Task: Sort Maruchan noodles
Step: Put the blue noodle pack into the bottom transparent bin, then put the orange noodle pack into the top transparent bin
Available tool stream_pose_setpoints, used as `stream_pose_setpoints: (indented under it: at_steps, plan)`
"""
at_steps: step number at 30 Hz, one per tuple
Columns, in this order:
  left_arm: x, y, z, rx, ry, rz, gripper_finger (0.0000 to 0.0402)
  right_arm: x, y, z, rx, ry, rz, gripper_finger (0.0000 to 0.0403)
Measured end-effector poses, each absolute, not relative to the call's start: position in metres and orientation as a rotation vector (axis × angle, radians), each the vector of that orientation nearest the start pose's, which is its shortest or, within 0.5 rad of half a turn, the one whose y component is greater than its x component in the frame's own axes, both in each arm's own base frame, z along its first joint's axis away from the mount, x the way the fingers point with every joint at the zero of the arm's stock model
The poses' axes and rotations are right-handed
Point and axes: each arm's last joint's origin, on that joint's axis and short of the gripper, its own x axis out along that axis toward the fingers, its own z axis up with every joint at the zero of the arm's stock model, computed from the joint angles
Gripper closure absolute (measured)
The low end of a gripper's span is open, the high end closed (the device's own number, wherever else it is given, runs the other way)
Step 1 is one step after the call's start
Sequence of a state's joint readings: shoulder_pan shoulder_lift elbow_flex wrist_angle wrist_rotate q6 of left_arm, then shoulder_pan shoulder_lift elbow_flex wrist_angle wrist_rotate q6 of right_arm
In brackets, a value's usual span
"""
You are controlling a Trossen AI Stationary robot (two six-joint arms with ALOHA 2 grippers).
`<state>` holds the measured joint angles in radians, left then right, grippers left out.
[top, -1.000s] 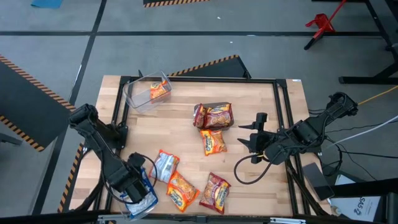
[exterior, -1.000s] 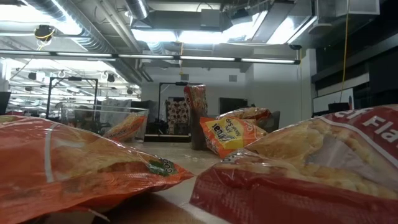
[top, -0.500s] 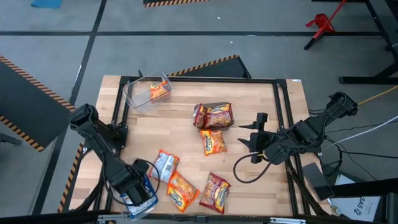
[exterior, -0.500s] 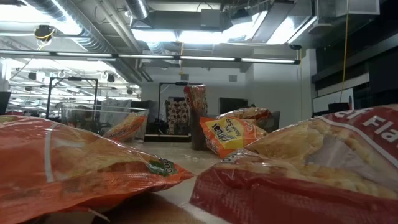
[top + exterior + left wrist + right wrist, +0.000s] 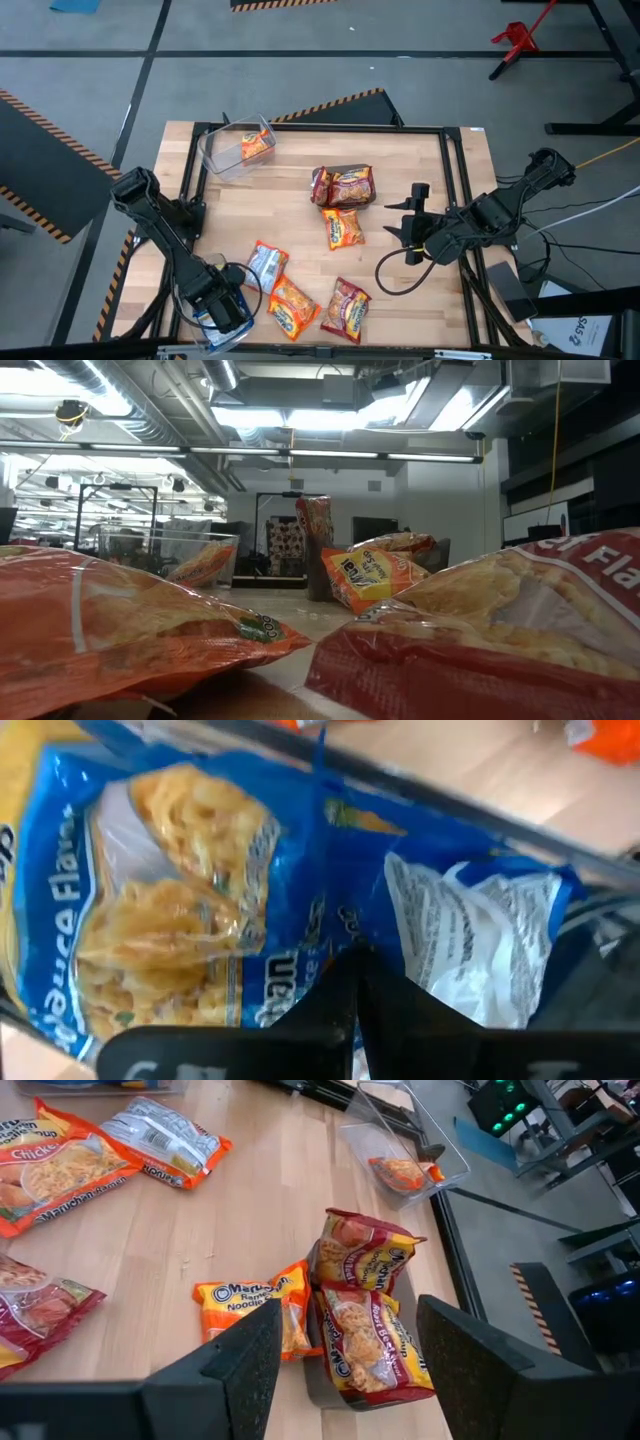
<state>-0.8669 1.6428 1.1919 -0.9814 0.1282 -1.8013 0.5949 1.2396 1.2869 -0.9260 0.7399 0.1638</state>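
Item: Maruchan noodles, flat crinkly plastic packets, lying loose on the wooden table (image 5: 300,215).

Location: 1 orange packet (image 5: 343,228) is lying mid-table, just below a pair of red packets (image 5: 345,186) that are leaning together. An orange-and-silver packet (image 5: 266,266), another orange one (image 5: 293,305) and a red one (image 5: 346,306) are sitting near the front edge. 1 packet is resting in the clear bin (image 5: 236,148) at the far left corner. A blue packet (image 5: 170,920) is lying in a second bin (image 5: 232,327) at the front left corner.

Grippers: the left gripper (image 5: 220,306) is hanging over the blue packet with its fingers pressed together and nothing between them. The right gripper (image 5: 408,226) is waiting right of centre, jaws standing apart, empty, facing the central packets.

Handling, as judged: each packet is likely light, with a brittle noodle block inside that is apt to crack under a hard squeeze. The film is looking slick and springy. The crimped end seams or the long edges are probably offering the surest hold; the leaning red pair may be toppling if nudged.
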Motion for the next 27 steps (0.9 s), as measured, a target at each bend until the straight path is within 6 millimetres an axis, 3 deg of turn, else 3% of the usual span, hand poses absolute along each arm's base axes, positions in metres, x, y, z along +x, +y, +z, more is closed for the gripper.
stream_pose_setpoints:
  at_steps: [5, 10, 15, 20, 27]
  plan:
    - [0.191, -0.232, 0.223, -0.866, 1.557, 0.569, 0.0399, 0.205, 0.115, 0.354, -0.381, 0.664, -0.190, 0.0185]
    - [0.196, -0.238, 0.248, -0.874, 1.539, 0.517, 0.0399, 0.212, 0.121, 0.333, -0.374, 0.643, -0.136, 0.0185]
    - [0.201, -0.240, 0.278, -0.882, 1.455, 0.493, 0.0396, 0.229, 0.121, 0.302, -0.332, 0.573, -0.076, 0.0185]
    - [0.212, -0.239, 0.302, -0.888, 1.217, 0.480, 0.0396, 0.247, 0.097, 0.265, -0.090, 0.560, -0.100, 0.0183]
    - [0.224, -0.235, 0.319, -0.779, 0.862, 0.457, 0.0395, 0.250, 0.060, 0.194, 0.143, 0.748, -0.176, 0.0119]
